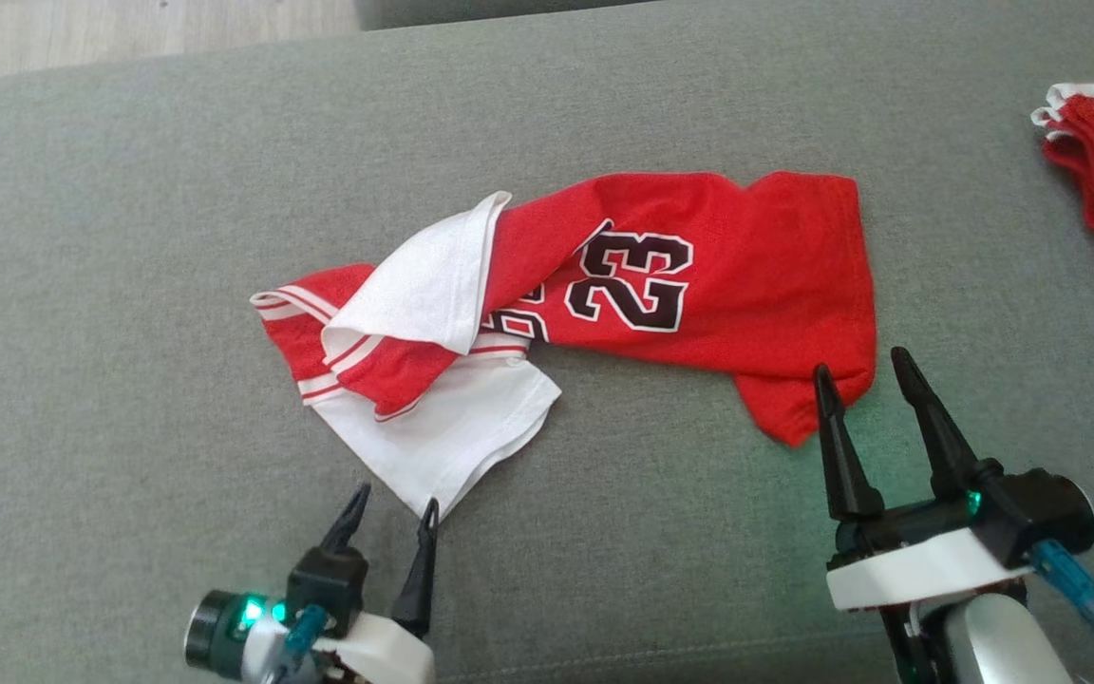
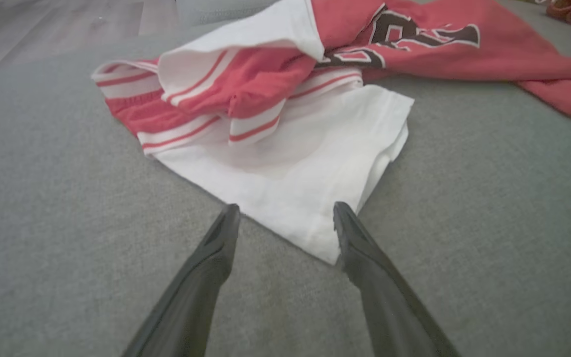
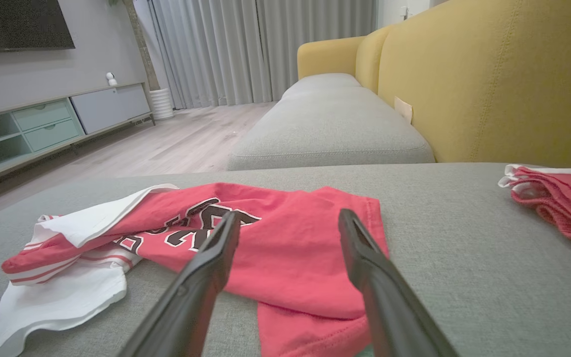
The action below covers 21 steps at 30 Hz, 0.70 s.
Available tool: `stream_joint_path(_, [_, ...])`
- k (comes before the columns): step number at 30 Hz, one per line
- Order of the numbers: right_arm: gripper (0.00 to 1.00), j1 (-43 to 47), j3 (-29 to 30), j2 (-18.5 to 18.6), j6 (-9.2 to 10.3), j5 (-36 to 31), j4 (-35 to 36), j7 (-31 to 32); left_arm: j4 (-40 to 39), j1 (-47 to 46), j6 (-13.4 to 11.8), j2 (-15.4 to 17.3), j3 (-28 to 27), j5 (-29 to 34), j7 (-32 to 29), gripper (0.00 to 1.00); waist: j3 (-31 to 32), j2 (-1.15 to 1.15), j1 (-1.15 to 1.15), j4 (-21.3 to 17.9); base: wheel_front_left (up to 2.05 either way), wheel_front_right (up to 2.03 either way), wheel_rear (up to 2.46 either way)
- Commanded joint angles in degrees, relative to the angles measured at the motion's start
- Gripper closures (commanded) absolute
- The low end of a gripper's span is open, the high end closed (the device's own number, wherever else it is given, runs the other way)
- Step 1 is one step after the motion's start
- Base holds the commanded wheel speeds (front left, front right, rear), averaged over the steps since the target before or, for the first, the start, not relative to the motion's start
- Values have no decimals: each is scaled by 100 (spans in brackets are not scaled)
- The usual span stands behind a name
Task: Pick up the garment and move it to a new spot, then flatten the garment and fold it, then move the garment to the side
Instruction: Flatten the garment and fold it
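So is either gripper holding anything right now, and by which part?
Nothing held. Both are open: left gripper at the white corner of the jersey, right gripper at its red corner, jaws apart, not closed on cloth.

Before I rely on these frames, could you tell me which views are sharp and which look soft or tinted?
Head view: crisp, evenly lit, with a green glow on the sofa cushion beside the right gripper. Left wrist view: soft and washed out, the garment a paler red. Right wrist view: the room is sharp, the near fingers blurred.
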<state>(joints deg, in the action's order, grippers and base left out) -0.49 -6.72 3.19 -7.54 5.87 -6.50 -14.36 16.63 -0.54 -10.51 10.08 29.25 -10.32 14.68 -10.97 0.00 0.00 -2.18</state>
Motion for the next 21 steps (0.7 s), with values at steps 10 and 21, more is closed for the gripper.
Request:
stream_joint_path(10, [0,-118,-149,80,5,-11,173,-63,585,-415,246,-238,-22,136,32,0,-32,0,0,-31,0,0,0])
stream_joint_path(21, [0,-42,-84,86,5,-16,166,-63,966,-533,271,-214,-25,301,32,100,38,0,0,-43,0,0,0])
